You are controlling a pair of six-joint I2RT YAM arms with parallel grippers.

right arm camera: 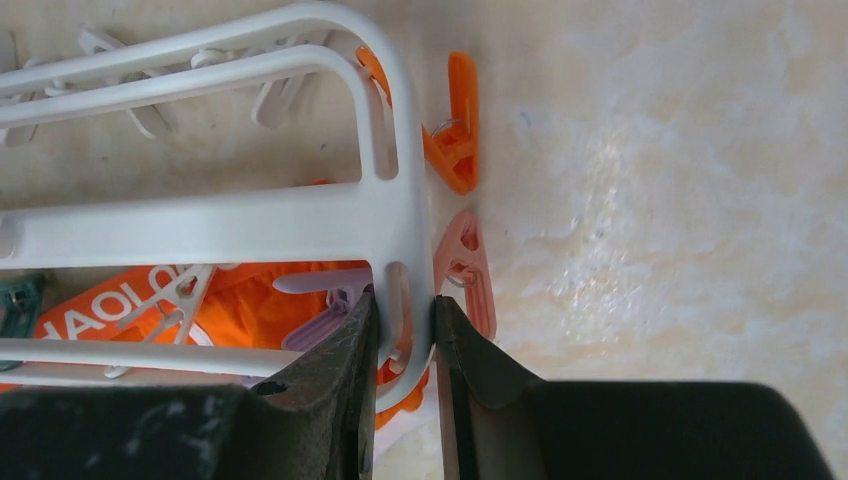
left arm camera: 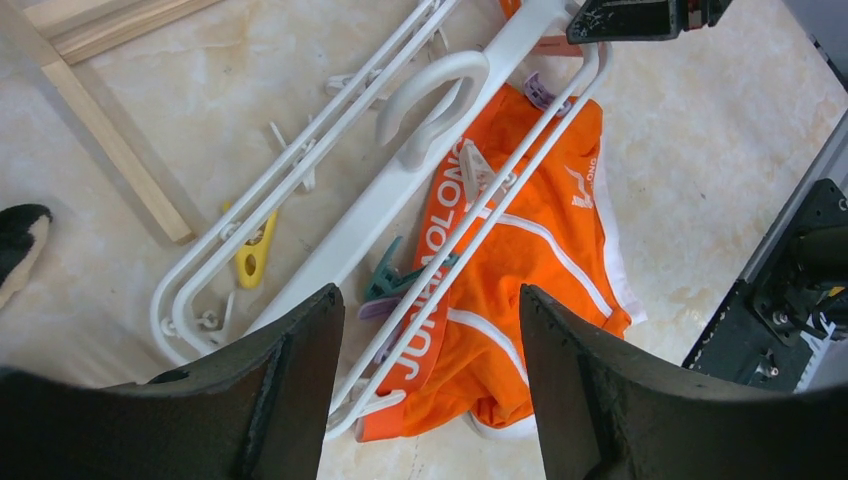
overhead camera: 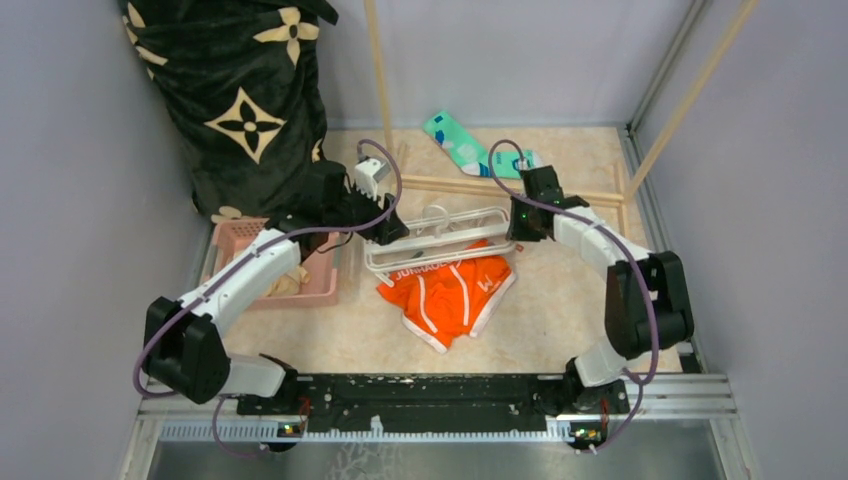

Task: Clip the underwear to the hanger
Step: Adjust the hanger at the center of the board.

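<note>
The orange underwear (overhead camera: 450, 298) lies flat on the table, with its waistband under the white hanger (overhead camera: 440, 240). The hanger lies flat with its hook on top. My left gripper (overhead camera: 386, 233) hovers open and empty over the hanger's left end. In the left wrist view, the gripper (left arm camera: 430, 305) frames the hanger rails (left arm camera: 400, 190) and the underwear (left arm camera: 540, 260). My right gripper (overhead camera: 520, 226) is at the hanger's right end. In the right wrist view, the right gripper (right arm camera: 402, 310) is shut on the hanger's end bar (right arm camera: 405, 200), with the underwear (right arm camera: 250, 310) beneath.
A pink basket (overhead camera: 322, 282) holding cream cloth (overhead camera: 287, 281) sits left of the hanger. A black floral bundle (overhead camera: 240, 100) stands at the back left. A teal sock (overhead camera: 462, 145) and wooden poles (overhead camera: 500, 187) lie behind. Orange (right arm camera: 455, 120) and pink (right arm camera: 468, 262) clothespins lie beside the frame.
</note>
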